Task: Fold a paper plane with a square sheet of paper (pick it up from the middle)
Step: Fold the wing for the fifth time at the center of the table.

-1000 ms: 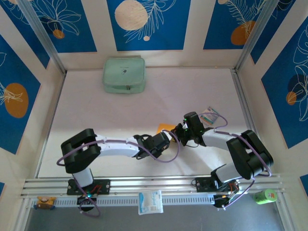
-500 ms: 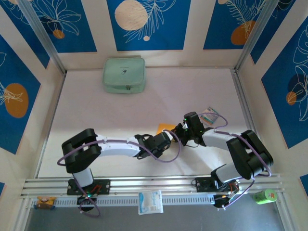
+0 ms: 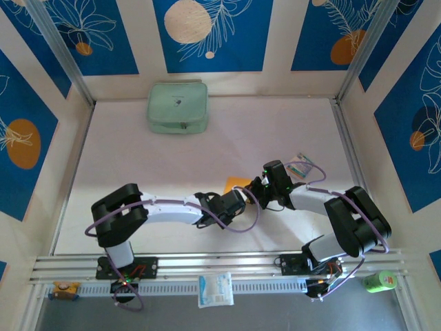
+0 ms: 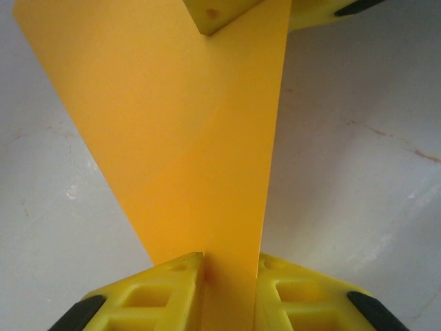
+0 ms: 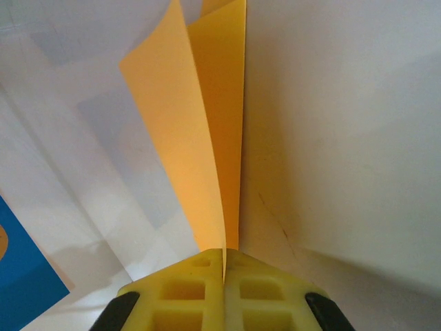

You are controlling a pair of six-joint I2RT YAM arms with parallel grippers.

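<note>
Since both arms meet over the same small piece of paper, the step in hand looks like an early fold, probably the centre crease, with the dart shape not yet made. Nearest the bases, the left pincer (image 4: 231, 265) has its yellow fingers (image 4: 172, 289) a little apart. A strip of the square sheet of paper (image 4: 186, 138) fills the gap between them. Whether they truly pinch it or only straddle it, I cannot tell.

Facing it from the other side, the right pincer (image 5: 224, 258) is pressed together on the doubled edge of the sheet. Two orange leaves splay away from that pinch, so the fold is loose rather than flat.

From above, the sheet shows as a small orange patch between the two wrists. It is on the near side of the pale green pouch (image 3: 178, 107), well apart from it and off to its right. A striped card (image 3: 300, 165) lies further right of the pouch again, near the right arm. The pouch itself rests at the far edge of the worktop (image 3: 138, 158).

The next move, I judge, calls for one pincer to anchor the fold while the other runs along it. That would close the leaves and sharpen the crease, keeping the edges matched so that the nose folds start true.
</note>
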